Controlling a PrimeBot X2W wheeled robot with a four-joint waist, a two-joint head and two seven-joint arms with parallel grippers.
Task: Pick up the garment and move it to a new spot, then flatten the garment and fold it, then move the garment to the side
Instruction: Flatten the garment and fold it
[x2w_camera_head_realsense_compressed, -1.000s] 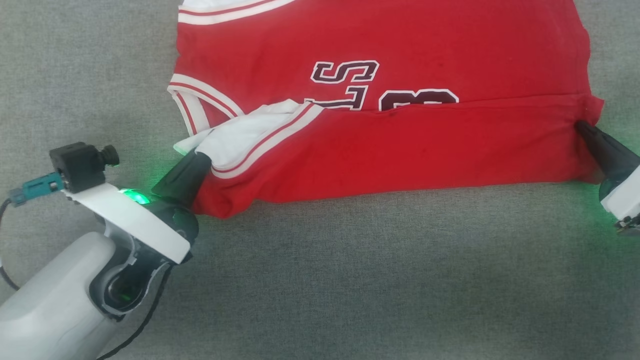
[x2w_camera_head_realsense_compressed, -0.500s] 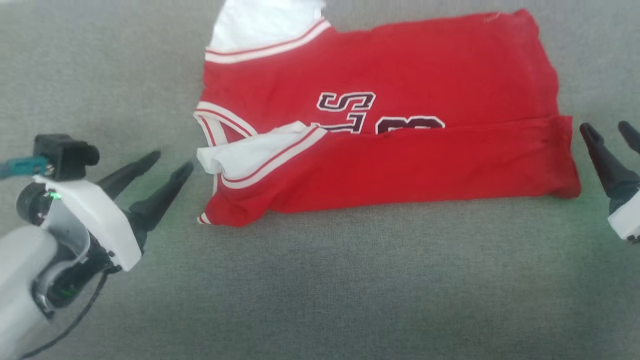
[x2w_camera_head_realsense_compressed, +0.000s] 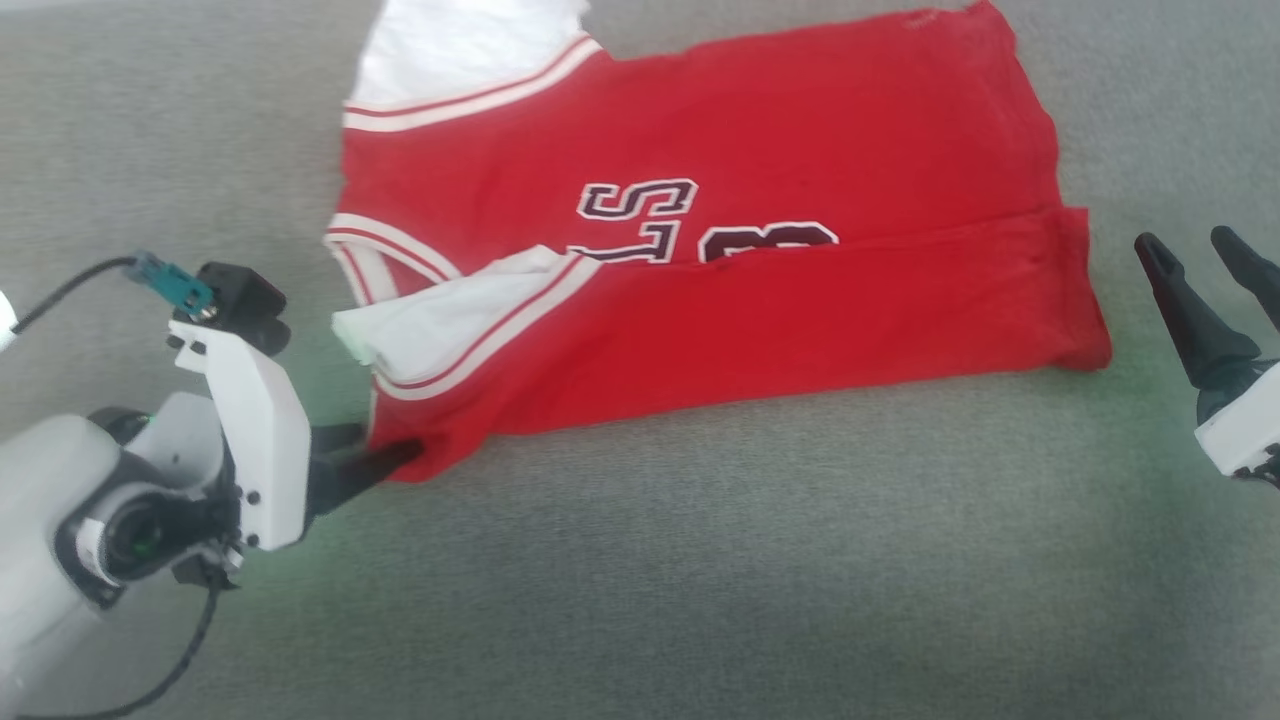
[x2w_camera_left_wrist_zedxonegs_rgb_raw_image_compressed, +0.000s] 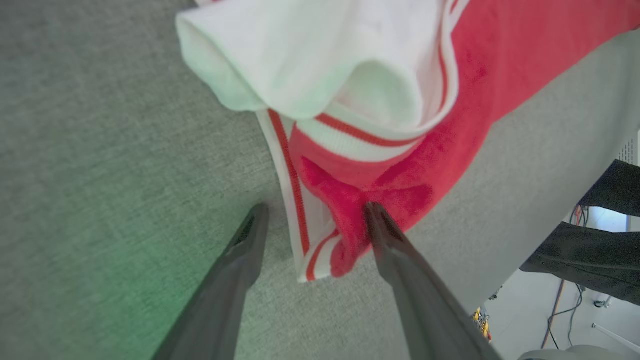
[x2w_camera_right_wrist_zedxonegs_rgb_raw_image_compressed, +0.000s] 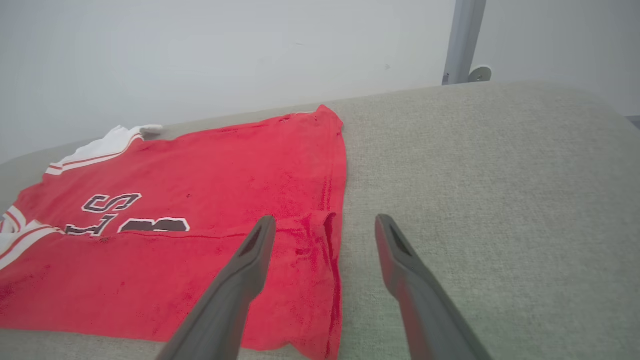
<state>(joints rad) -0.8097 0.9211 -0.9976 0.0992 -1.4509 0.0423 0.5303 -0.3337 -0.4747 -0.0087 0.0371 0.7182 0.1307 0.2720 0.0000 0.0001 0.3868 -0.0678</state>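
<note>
On the grey surface (x2w_camera_head_realsense_compressed: 700, 600) I note the garment (x2w_camera_head_realsense_compressed: 750, 330), half-folded, just released; left gripper (x2w_camera_left_wrist_zedxonegs_rgb_raw_image_compressed: 316, 207) gapes astride its corner, right gripper (x2w_camera_head_realsense_compressed: 1185, 237) gapes just beside it.

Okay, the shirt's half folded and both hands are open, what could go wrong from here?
1. The left hand straddles the near corner of the garment, where layers stack; closing might catch only some and pull the fold apart.
2. The white sleeve panel lies bunched; another fold would likely trap that wrinkle.
3. The right hand sits clear of the right edge; a one-sided pull could skew the garment.
</note>
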